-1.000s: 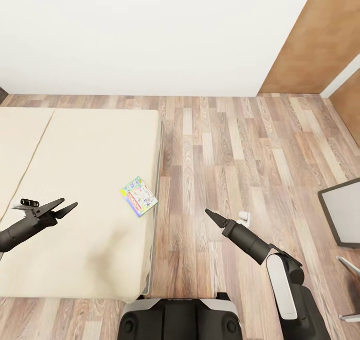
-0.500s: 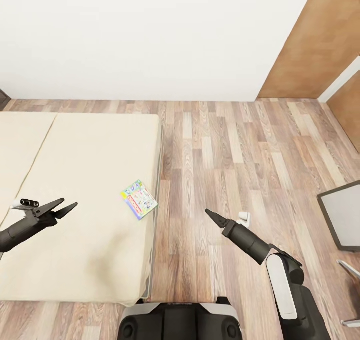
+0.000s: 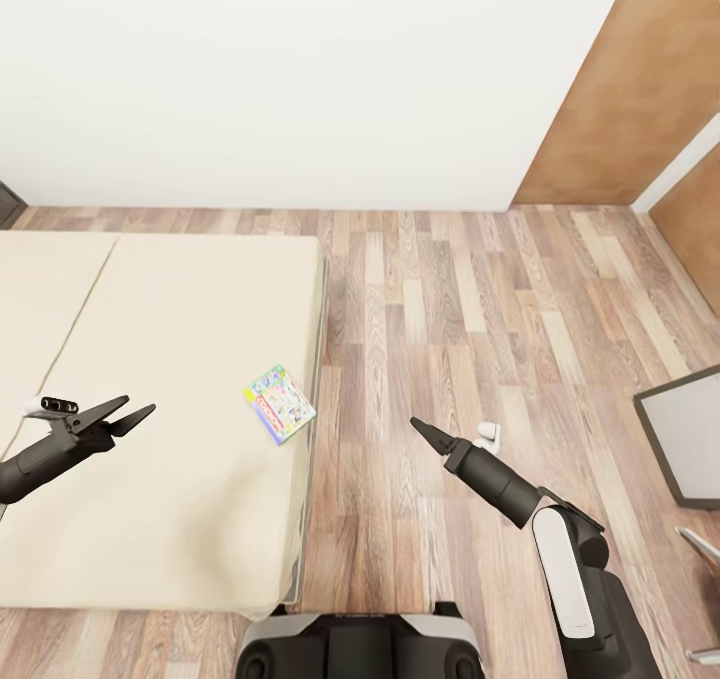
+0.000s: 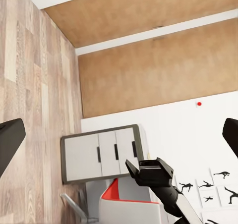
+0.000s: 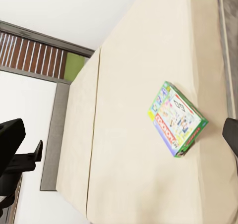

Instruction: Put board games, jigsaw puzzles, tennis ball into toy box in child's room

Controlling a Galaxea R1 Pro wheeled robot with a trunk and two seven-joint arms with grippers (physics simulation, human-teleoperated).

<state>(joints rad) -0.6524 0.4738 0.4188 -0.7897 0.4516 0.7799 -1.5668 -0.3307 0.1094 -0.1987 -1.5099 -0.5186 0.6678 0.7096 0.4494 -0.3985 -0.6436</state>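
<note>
One board game (image 3: 278,403), a thin box with a green-edged bright cover and a red band, lies flat on the cream bed (image 3: 170,339) near its right edge. The right wrist view shows the same board game (image 5: 176,119) on the bed (image 5: 129,174). My left gripper (image 3: 128,415) hovers open over the bed, well left of the game. My right gripper (image 3: 420,427) hangs open over the wood floor, right of the bed. In both wrist views the fingertips (image 4: 10,140) (image 5: 10,135) stand far apart with nothing between them.
A small white wrist camera sits on my right arm. A dark grey-topped cabinet (image 3: 690,434) stands at the right edge, with chair parts (image 3: 700,534) below it. A white wall lies ahead, with brown panels (image 3: 640,69) at the right.
The whole picture has slid slightly downward, so the camera moved. Both grippers hold the same pose and stay open. The board game has not moved on the bed.
</note>
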